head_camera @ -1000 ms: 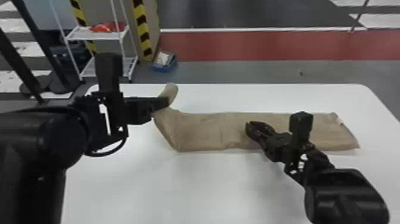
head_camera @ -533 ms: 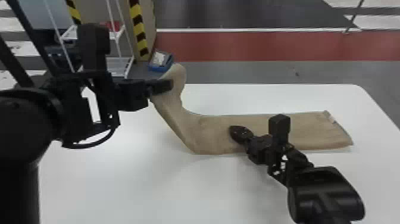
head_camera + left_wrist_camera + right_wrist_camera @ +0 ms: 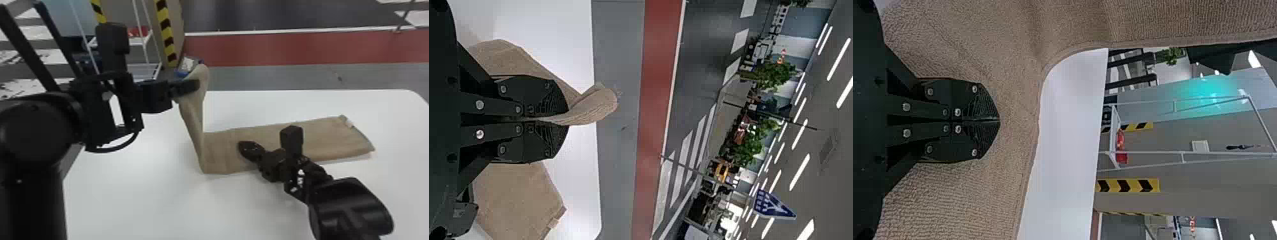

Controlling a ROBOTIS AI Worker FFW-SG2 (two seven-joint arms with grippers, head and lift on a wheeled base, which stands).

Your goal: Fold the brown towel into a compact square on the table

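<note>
Towel (image 3: 332, 137) lies partly hidden behind right pincer (image 3: 245, 147)

Head view ct. shows 1 brown towel (image 3: 223, 150) w/ 1 white tag (image 3: 349, 123); 1 table (image 3: 143, 198). Arms total 2: 1 L arm (image 3: 33, 127), 1 R arm (image 3: 351, 207). 1 L gripper (image 3: 195, 85) + 1 R gripper (image 3: 244, 148) make 2, w/ 2 fingers (image 3: 536, 95) ea. Bkgd. has 1 white rack (image 3: 140, 41), 1 blue bin (image 3: 182, 73), 2 hazard-striped strips (image 3: 166, 32). L wrist view adds 1 blue sign (image 3: 774, 205).
</note>
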